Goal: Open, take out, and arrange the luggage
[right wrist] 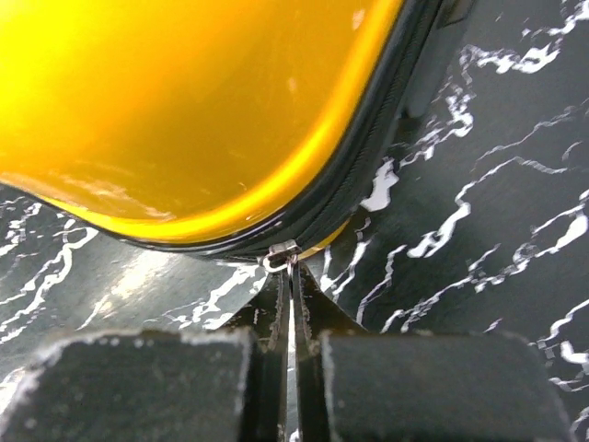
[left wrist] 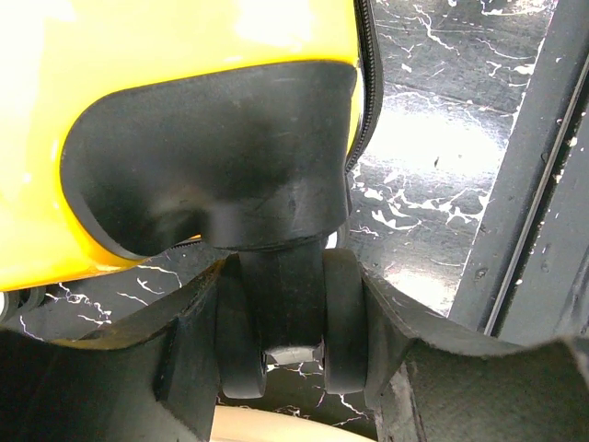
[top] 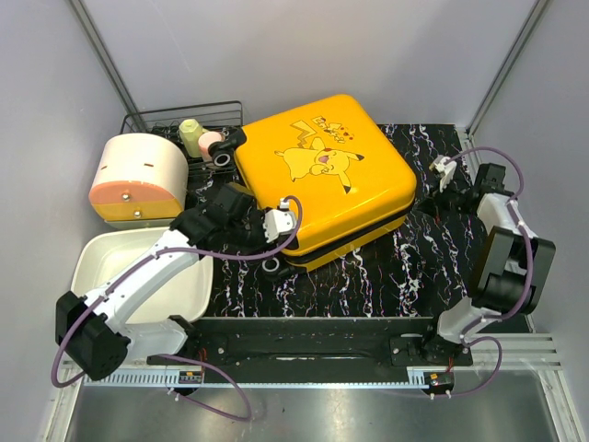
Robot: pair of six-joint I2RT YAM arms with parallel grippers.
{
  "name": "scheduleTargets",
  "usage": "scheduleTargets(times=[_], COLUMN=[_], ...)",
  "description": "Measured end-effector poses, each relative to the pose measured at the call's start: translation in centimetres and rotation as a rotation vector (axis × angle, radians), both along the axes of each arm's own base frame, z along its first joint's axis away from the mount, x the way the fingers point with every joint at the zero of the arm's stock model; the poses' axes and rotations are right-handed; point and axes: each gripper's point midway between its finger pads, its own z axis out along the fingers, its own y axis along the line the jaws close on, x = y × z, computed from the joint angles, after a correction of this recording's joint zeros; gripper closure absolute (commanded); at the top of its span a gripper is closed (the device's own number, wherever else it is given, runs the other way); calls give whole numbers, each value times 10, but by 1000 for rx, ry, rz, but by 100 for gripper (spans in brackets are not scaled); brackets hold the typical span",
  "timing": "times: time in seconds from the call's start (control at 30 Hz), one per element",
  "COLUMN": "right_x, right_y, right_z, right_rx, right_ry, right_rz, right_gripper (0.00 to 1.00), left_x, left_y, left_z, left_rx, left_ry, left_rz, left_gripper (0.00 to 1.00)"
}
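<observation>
Yellow hard shell fills the middle of the top view. The luggage (top: 322, 175) lies flat on the black marble-patterned mat (top: 386, 267), print up, and is closed as far as I can see. Its wheel end is to the left and the opposite end to the right. My left gripper (top: 247, 214) is in at the wheel end. My right gripper (top: 425, 198) meets the right edge, so the right arm is the one at the zip.

From the left wrist, the jaws stand part-way apart with a twin caster wheel (left wrist: 340, 322) clamped between the fingers (left wrist: 175, 368). The black wheel housing and yellow shell are straight ahead. I read that grip as a brace.

From the right wrist, the jaws are pressed flat together with the zipper pull (right wrist: 281, 255) right at their tips, and its tab appears pinched between them. The zip seam (right wrist: 368, 157) runs crosswise to my fingers, left along the rim and up to the right round the corner. I judge the coming move is a sideways drag along that seam. Pulling straight back would only tug the case against the left-hand brace.
</observation>
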Motion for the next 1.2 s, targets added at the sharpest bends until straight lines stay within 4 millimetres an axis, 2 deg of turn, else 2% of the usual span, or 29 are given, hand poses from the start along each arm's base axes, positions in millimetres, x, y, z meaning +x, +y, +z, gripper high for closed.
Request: scheduleTargets(times=[0.23,0.33,0.37,0.4,0.43,0.47,0.57,0.6,0.67,0.77,0.83,0.9,1.0,1.03,1.1,1.2], right_x=[41,55,61,66,72,77,95,101,107,111,108,104,98,95,88,71], right_y=[-14,-13,-12,-10,-7,-4,7,11,15,16,18,18,17,18,17,18], right_z=[6,3,3,2,2,1,0,0,2,3,2,-3,-2,-1,1,1], right_rx=[-62,-41,-28,-13,-5,-1,-10,-19,-38,-55,-54,-69,-97,-105,-139,-179], right_ry=[-111,-123,-128,-132,-143,-152,-197,-218,-256,-288,-299,-311,-343,-351,-379,-392], right_rz=[89,127,141,156,172,187,233,248,268,279,292,308,333,341,361,388], right_gripper=[100,100,100,100,100,100,100,100,100,100,100,100,100,100,100,100], left_x=[1,1,1,1,1,2,1,-1,-1,10,26,58,94,102,118,140], left_y=[-1,-1,-1,-1,-2,-2,4,13,28,37,40,50,70,76,75,64], left_z=[-1,-2,-1,-2,-2,-2,-6,-12,-15,16,52,93,131,135,130,102], left_rx=[9,11,13,15,16,17,53,86,122,57,-51,-181,-332,-366,-414,-437], left_ry=[16,19,23,27,30,33,60,103,182,270,262,172,115,121,177,301], left_rz=[2,2,2,2,3,4,29,63,135,270,359,476,624,665,713,756], left_gripper=[100,100,97,87,52,38,15,13,1,1,1,1,1,1,1,1])
